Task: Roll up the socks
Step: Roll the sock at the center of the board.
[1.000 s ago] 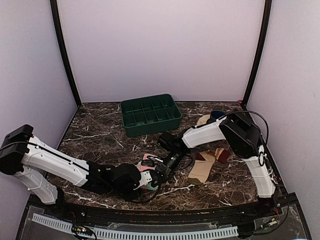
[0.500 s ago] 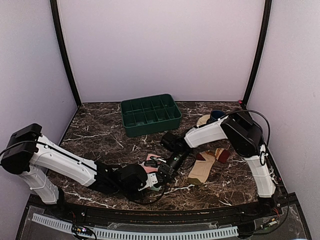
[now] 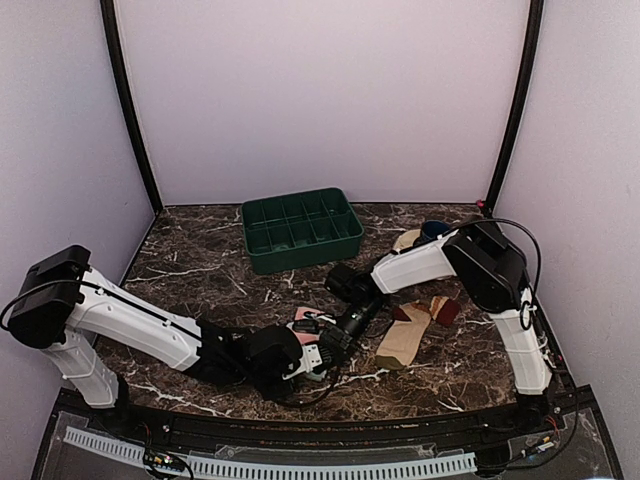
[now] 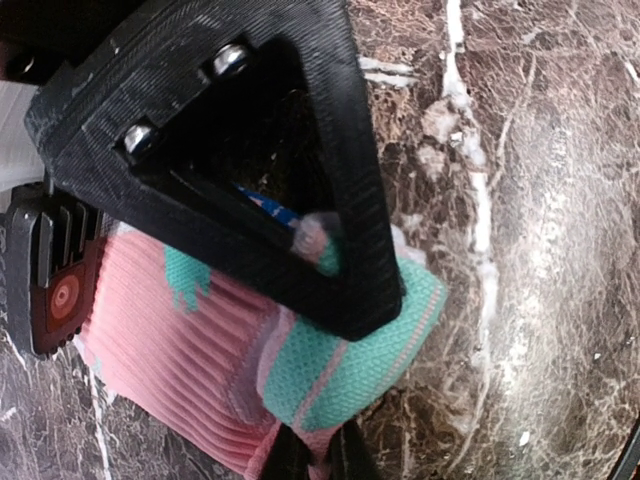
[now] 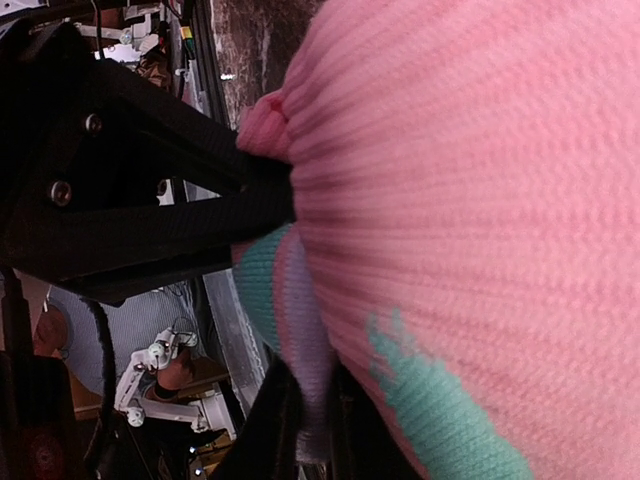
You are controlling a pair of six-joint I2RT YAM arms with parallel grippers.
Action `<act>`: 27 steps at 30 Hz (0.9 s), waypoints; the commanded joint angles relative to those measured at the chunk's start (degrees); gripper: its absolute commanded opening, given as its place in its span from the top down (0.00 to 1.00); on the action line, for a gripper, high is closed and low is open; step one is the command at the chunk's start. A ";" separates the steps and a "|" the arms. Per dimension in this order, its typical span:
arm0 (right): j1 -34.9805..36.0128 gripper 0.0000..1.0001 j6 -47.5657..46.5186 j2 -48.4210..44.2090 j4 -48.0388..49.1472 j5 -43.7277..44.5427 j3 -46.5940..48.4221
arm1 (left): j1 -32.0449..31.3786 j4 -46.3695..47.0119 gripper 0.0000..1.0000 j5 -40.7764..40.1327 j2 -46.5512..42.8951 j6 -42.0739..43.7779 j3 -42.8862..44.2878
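As the left arm (image 3: 130,325) reaches further along the near edge of the marble table (image 3: 200,270) than a second ago, and the right arm (image 3: 420,265) eases a touch toward its own side, their meeting point has drifted slightly rightward. The green tray (image 3: 300,262) sits well apart at the rear.

The small shift suggests the rolling is under way but advancing only in short turns, with the bundle not yet closed. The tan sock (image 3: 400,340), with its olive toe and maroon patches at the other end, lies flat just beside the right arm and apart from both grippers, so half of the job appears untouched.

The pink sock (image 3: 303,320) is bunched on the table between the two grippers, near the front centre. The right gripper (image 3: 328,338) has its jaws pinched on a thin fold at the sock's edge, seen in both wrist views. The left gripper (image 3: 318,355) pinches the edge of the bundle, one black finger of the right gripper lying across it. The left jaws are clamped on the fabric.

Up close, the pink sock (image 4: 170,350) shows ribbed knit doubled over itself. A teal cuff band curls round the outer end and a small teal patch shows on the pink. In the right wrist view the fabric (image 5: 450,200) bulges taut, with a pale lavender strip running into the pinch.
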 commanded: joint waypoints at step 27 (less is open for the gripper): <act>-4.35 0.66 12.31 -10.94 19.37 6.53 -8.90 | 4.21 -13.18 1.00 20.50 2.66 -9.58 3.50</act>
